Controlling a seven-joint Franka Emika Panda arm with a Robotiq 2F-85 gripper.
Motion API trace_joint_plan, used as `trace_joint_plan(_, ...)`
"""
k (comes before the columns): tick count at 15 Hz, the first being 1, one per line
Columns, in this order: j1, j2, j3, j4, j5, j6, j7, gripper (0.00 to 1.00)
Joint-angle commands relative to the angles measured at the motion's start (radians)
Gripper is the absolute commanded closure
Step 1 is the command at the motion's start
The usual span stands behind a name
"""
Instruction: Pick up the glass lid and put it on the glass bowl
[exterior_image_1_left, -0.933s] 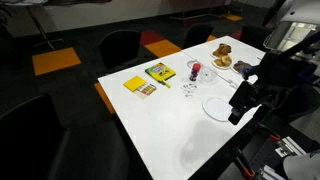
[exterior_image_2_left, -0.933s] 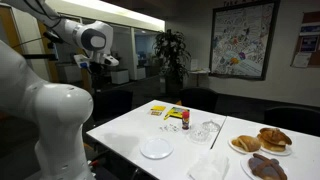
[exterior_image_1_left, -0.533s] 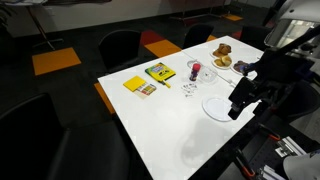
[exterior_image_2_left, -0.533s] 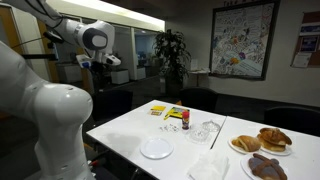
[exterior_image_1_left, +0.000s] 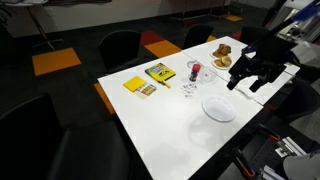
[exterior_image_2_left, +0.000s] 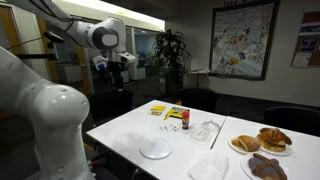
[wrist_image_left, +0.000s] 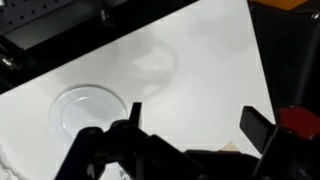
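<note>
The white plate (exterior_image_1_left: 218, 108) is a flat pale round disc lying on the white table (exterior_image_1_left: 160, 120); it also shows in the other exterior view (exterior_image_2_left: 155, 148) and at the left of the wrist view (wrist_image_left: 88, 110). The small clear glass bowl (exterior_image_2_left: 207, 129) stands by a red-capped bottle (exterior_image_2_left: 185, 118); it also shows in an exterior view (exterior_image_1_left: 203, 74). My gripper (wrist_image_left: 197, 120) is open and empty. It hangs above bare tabletop beside the plate, well above the table in both exterior views (exterior_image_1_left: 240, 80) (exterior_image_2_left: 126, 64).
Three plates of croissants and pastries (exterior_image_2_left: 262, 140) (exterior_image_1_left: 222, 55) stand near the bowl. A yellow box (exterior_image_1_left: 158, 72) and a yellow packet (exterior_image_1_left: 138, 85) lie further along the table. A white napkin (exterior_image_2_left: 210, 165) lies near the plate. Black chairs (exterior_image_1_left: 120, 45) surround the table.
The arm has swung away from above the plate towards the pastry end. The plate now lies fully uncovered. Nothing on the table has moved.
</note>
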Motion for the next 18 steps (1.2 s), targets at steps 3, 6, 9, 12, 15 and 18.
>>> trace_joint_plan(3,-0.116,0.107,-0.052,-0.033,-0.145,0.254,-0.106,0.0)
trace_joint_plan(6,-0.171,0.154,-0.095,-0.032,-0.213,0.372,-0.134,0.0)
trace_joint_plan(9,-0.223,0.183,-0.15,-0.031,-0.274,0.441,-0.172,0.0)
trace_joint_plan(12,-0.29,0.196,-0.19,-0.028,-0.323,0.417,-0.172,0.0)
trace_joint_plan(15,-0.275,0.181,-0.197,-0.029,-0.308,0.42,-0.172,0.0)
trace_joint_plan(18,-0.278,0.181,-0.197,-0.029,-0.309,0.42,-0.171,0.0)
